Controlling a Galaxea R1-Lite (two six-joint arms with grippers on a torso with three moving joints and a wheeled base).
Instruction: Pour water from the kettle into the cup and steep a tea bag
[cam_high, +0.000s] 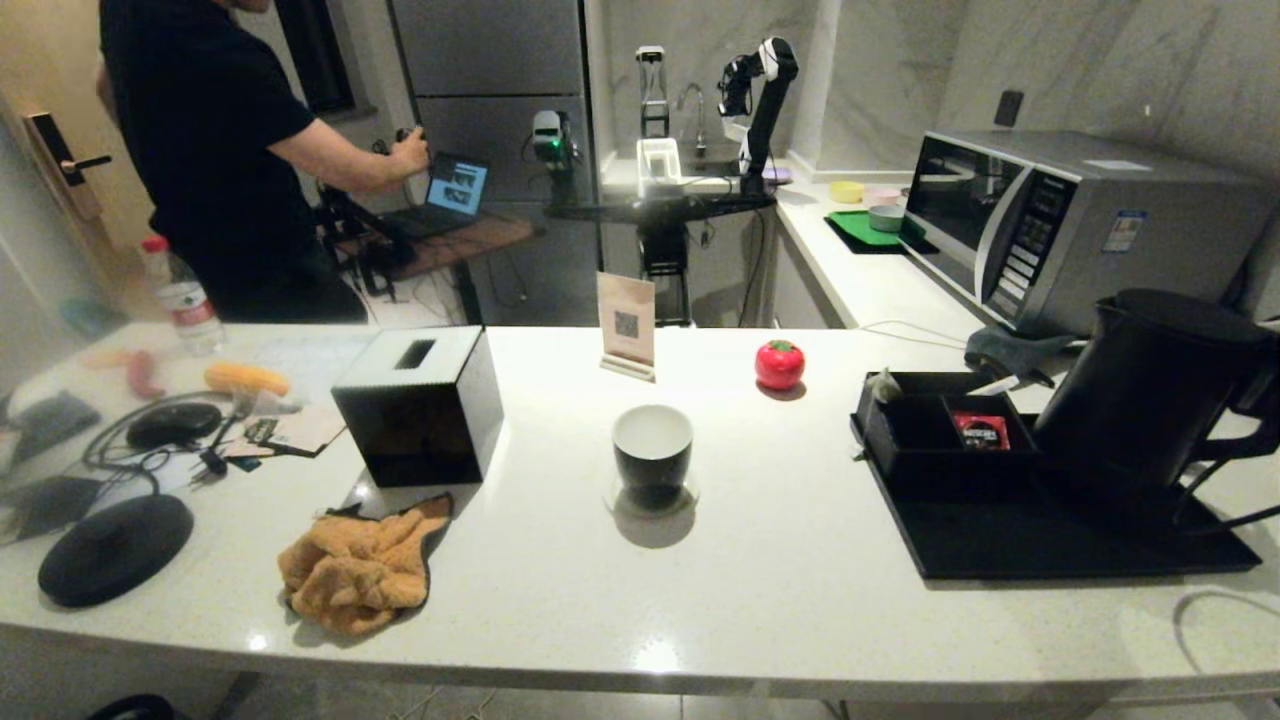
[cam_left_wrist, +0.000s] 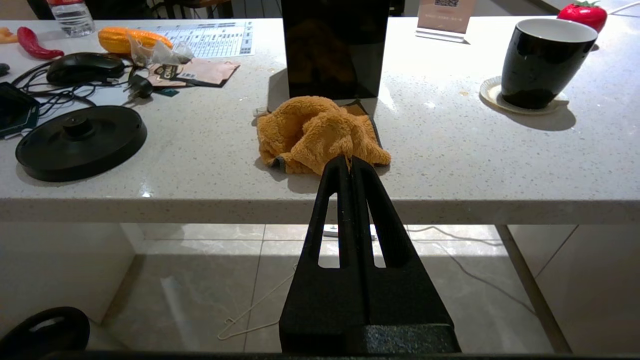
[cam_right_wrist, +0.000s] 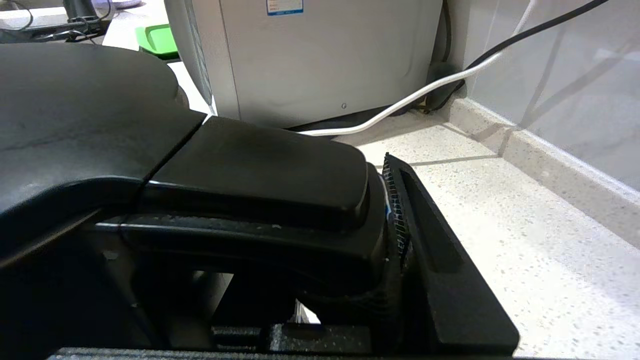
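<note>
The matte black kettle (cam_high: 1150, 390) stands on a black tray (cam_high: 1050, 545) at the counter's right end. My right gripper (cam_right_wrist: 325, 215) is shut on the kettle's handle (cam_right_wrist: 260, 165); one ribbed finger (cam_right_wrist: 425, 235) presses its side, and the other is hidden behind it. The black cup (cam_high: 652, 450), white inside, sits on a coaster mid-counter and also shows in the left wrist view (cam_left_wrist: 542, 62). The pale tea bag (cam_high: 884, 385) lies in the black compartment box (cam_high: 935, 425). No water shows. My left gripper (cam_left_wrist: 348, 161) is shut and empty, below the counter's front edge.
An orange cloth (cam_high: 355, 565) lies before a black tissue box (cam_high: 420, 405). The kettle base (cam_high: 115, 548), cables and a bottle (cam_high: 185, 300) crowd the left. A red tomato timer (cam_high: 779, 364), a sign stand (cam_high: 627, 325) and a microwave (cam_high: 1060, 225) stand further back.
</note>
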